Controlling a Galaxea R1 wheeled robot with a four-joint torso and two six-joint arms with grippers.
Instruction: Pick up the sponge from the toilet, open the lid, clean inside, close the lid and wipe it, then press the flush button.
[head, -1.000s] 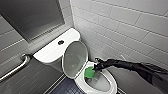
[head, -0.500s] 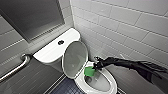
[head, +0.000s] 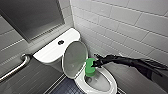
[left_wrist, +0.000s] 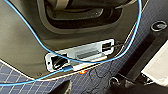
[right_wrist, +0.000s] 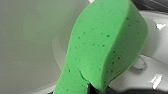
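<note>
The right arm (head: 126, 60) reaches out nearly level, its pincer (head: 94, 64) clamped on the sponge (head: 89, 68).

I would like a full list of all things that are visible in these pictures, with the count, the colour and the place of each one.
toilet: 1, white, low in the middle, beside the tiled wall
lid: 1, white, raised at the back of the bowl
flush button: 1, dark, middle of the tank top
sponge: 1, bright green, held over the bowl, in front of the lid
grab bar: 1, grey metal, on the wall left of the tank
panel: 1, dark, on the wall above the tank
wall tiles: many, pale grey, right of the toilet
floor: dark blue tiles, beside the bowl
cable: 1, blue, across the robot's body
right arm: 1, black, reaching in from the right
right claw: 1, black, shut on the sponge
</note>
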